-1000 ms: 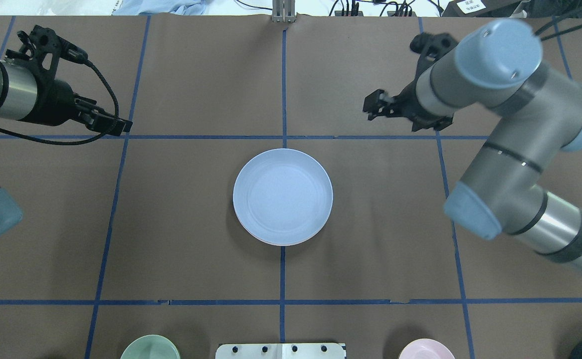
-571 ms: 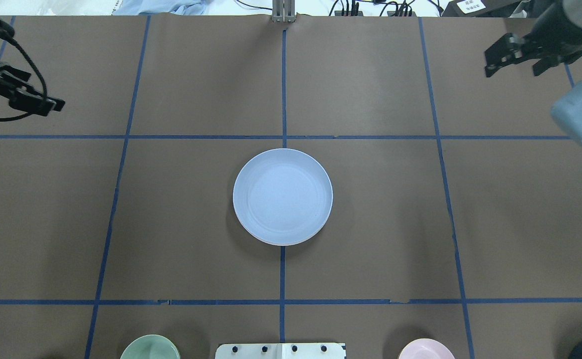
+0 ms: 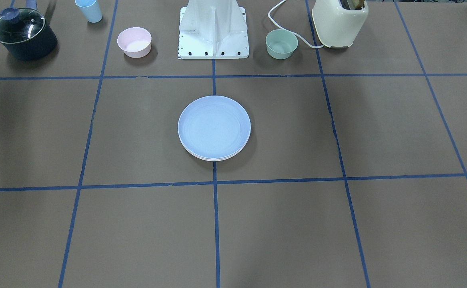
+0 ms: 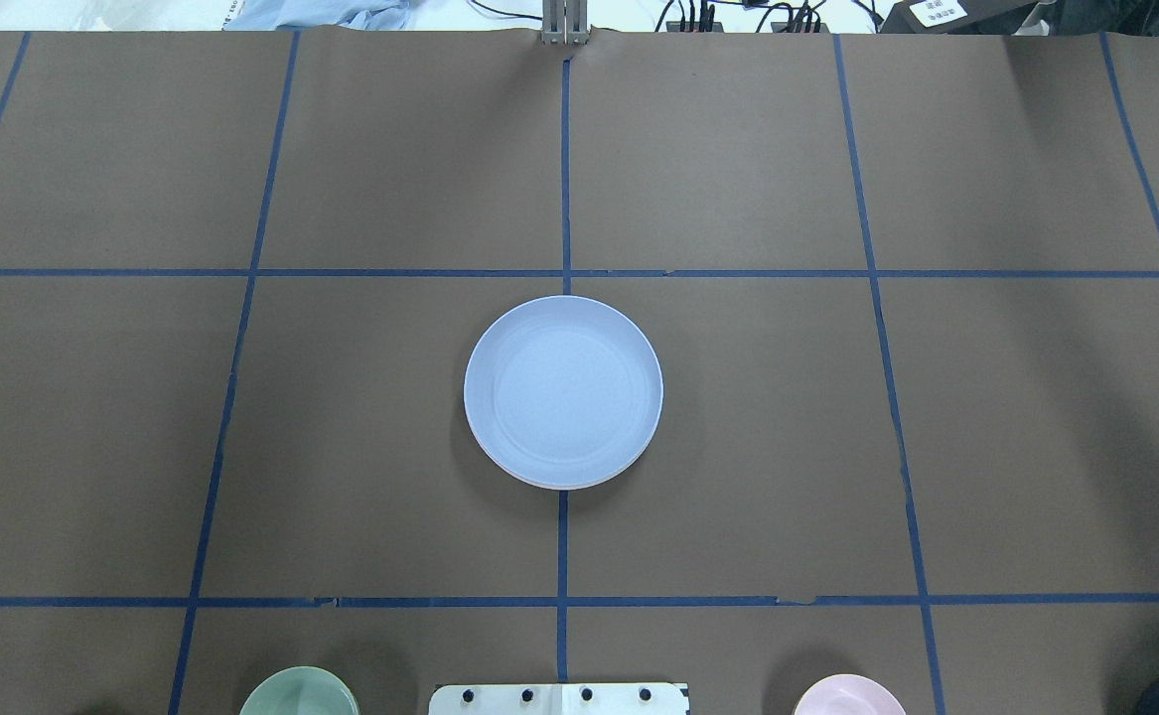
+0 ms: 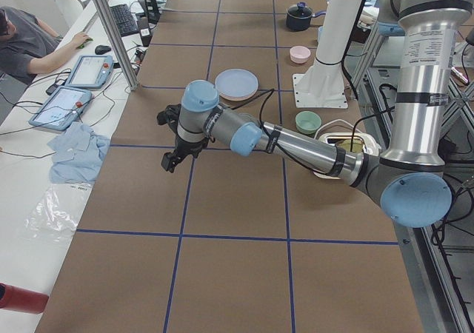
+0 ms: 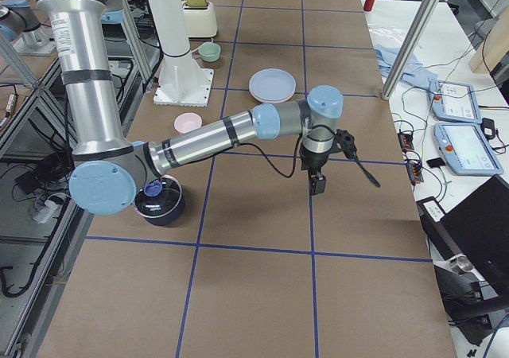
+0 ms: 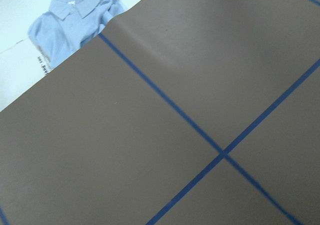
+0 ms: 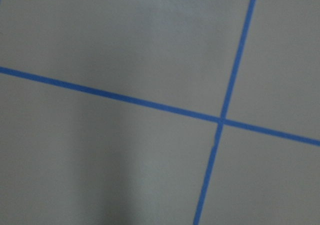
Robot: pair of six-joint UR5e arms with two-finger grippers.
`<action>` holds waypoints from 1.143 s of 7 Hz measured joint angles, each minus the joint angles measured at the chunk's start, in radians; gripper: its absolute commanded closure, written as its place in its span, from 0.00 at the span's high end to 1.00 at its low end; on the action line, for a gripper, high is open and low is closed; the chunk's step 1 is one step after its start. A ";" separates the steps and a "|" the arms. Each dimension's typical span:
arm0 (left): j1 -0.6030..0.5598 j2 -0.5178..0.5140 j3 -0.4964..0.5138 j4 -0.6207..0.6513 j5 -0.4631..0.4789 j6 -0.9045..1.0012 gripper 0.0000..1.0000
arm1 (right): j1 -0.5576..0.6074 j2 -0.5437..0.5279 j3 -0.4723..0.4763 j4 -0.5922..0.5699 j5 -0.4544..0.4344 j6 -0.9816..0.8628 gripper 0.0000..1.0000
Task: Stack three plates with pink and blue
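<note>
The light blue plate (image 4: 563,391) lies on top of a stack at the table's middle, also seen in the front view (image 3: 214,127). Under it only thin pale rims (image 3: 213,159) show; a pinkish rim (image 5: 238,97) shows in the left side view. I cannot make out the cream-green plate's colour. My left gripper (image 5: 172,159) hangs over the table well away from the stack. My right gripper (image 6: 318,184) hangs over the other end. Both show only in the side views, and they are open. The wrist views show brown paper and blue tape, the left one also a light blue shirt.
Along the robot's edge stand a pink bowl (image 3: 134,41), a mint bowl (image 3: 281,43), a light blue cup (image 3: 89,10), a lidded dark pot (image 3: 23,33), a cream toaster (image 3: 339,22) and the white base (image 3: 213,30). An operator (image 5: 29,44) sits at the far side.
Both arms have swung outward and left the overhead view, the left one to the left, the right one to the right. The plate stack has not moved.
</note>
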 measured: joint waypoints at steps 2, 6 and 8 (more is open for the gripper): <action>-0.104 0.027 0.155 -0.051 0.007 0.011 1.00 | 0.042 -0.129 -0.022 0.056 0.022 -0.026 1.00; -0.150 0.006 0.227 0.123 0.021 0.008 1.00 | 0.048 -0.173 -0.020 0.115 0.023 -0.006 1.00; -0.150 -0.009 0.224 0.189 0.022 0.007 1.00 | 0.049 -0.171 -0.008 0.116 0.023 -0.002 1.00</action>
